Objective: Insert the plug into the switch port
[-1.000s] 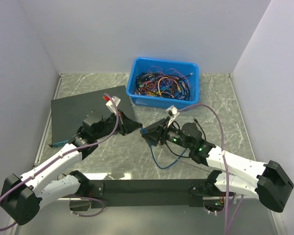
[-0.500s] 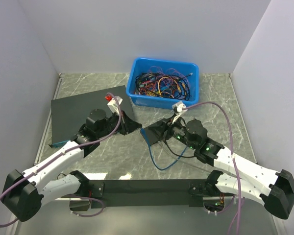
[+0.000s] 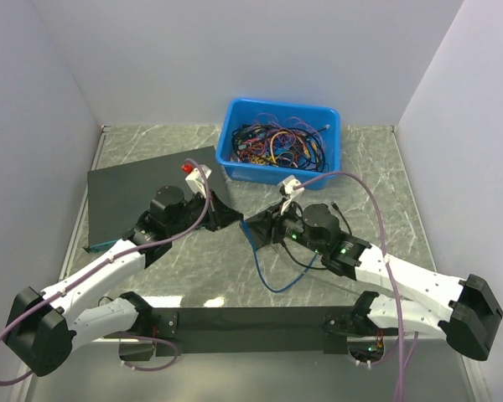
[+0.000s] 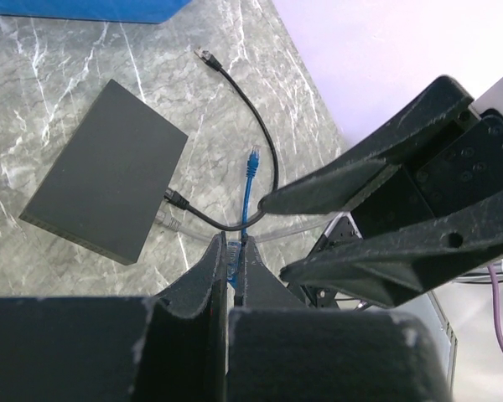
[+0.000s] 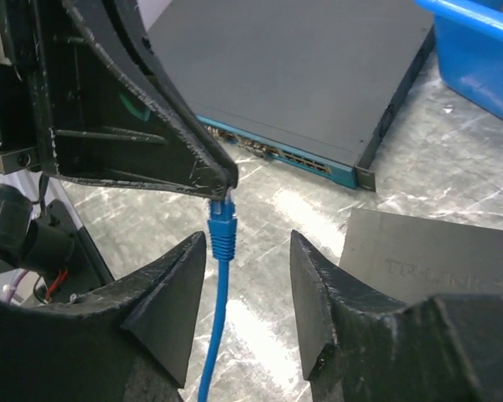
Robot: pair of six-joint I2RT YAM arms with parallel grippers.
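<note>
The plug of the blue cable is pinched in the closed left gripper, apart from the small black switch box. The cable is straddled by the parted right gripper. Faint lettering embossed on the box cannot be read.

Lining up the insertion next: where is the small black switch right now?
The small black switch lies flat on the marble table, at left in the left wrist view, one end of the black cable beside its right edge.

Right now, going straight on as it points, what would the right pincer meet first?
Probably the left pincer, shut on the plug just ahead; the blue cable runs between the right pincer's fingers.
</note>
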